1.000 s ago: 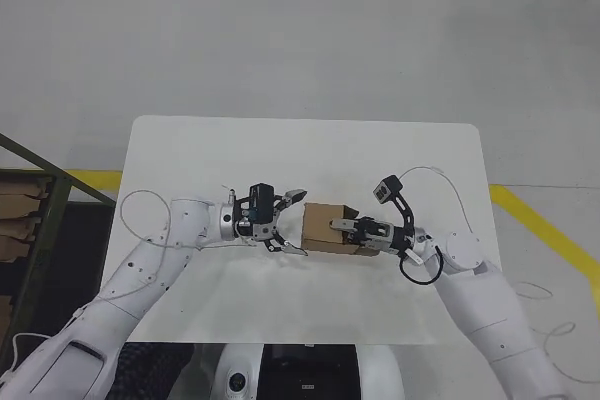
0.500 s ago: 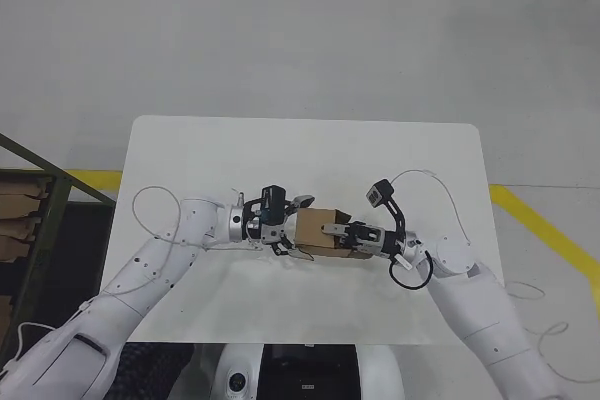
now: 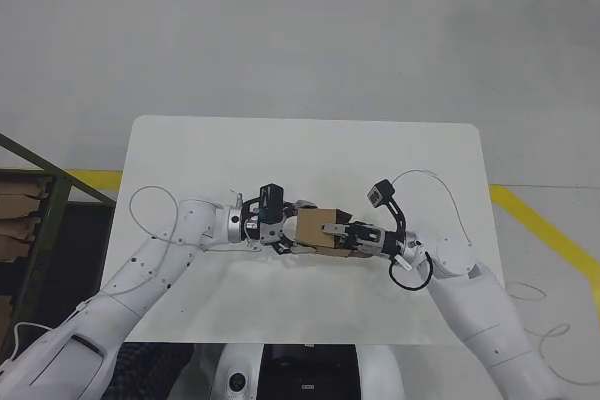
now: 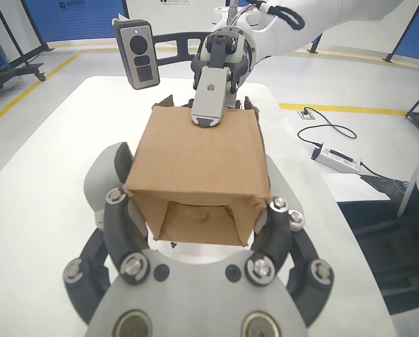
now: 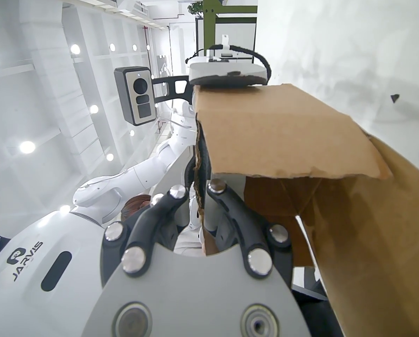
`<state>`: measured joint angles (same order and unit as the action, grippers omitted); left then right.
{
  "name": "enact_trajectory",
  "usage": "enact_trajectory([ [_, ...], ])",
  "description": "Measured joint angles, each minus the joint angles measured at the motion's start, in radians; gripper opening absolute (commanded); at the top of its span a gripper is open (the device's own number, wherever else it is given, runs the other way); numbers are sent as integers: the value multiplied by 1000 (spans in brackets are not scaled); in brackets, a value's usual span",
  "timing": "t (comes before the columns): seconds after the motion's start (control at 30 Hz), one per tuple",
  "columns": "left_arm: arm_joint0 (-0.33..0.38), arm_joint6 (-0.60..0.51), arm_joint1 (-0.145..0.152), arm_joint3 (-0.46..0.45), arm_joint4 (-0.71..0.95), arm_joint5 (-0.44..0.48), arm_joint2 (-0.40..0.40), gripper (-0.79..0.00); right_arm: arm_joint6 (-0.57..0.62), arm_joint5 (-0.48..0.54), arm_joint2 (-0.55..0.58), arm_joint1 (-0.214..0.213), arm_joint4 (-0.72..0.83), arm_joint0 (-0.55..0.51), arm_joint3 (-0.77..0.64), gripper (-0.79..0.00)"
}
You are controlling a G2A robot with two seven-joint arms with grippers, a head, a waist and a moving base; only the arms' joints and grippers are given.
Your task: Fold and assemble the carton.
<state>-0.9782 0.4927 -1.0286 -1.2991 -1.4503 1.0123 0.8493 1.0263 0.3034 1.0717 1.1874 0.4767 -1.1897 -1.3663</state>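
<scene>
Your carton (image 4: 195,141) is plain brown corrugated cardboard, matt, with rough, frayed fibres along its cut edges. The left gripper (image 4: 195,170) has glossy white plastic shells, dull black rubber-like inner faces and black links, and a brushed metal base plate with shiny screw heads. The right gripper (image 5: 203,177) looks the same. The table (image 4: 37,184) is smooth and white with a soft sheen.

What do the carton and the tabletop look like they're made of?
The carton looks like brown cardboard, probably corrugated, with a matte finish; its cut edges are ragged and fibrous, with visible thickness. The tabletop is smooth, white and faintly glossy, possibly laminate or coated board; it shows soft reflections and no grain.
</scene>
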Motion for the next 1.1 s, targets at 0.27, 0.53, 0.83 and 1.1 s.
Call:
enact_trajectory([
  [0.27, 12, -15, 8, 8, 59, 0, -32, -320, -4, 0, -1, 0, -6, 0, -2, -785],
  [0.53, 23, -20, 19, 12, 108, 0, -58, -317, -11, 0, 1, -1, -5, -1, -1, -668],
  [0.83, 34, -16, 30, 22, 145, 0, -81, -348, 0, 4, 22, -6, 12, -13, -14, -560],
  [1.1, 36, 2, 38, 25, 162, 0, -89, -382, -2, -2, 51, -15, 6, -30, -31, -548],
])
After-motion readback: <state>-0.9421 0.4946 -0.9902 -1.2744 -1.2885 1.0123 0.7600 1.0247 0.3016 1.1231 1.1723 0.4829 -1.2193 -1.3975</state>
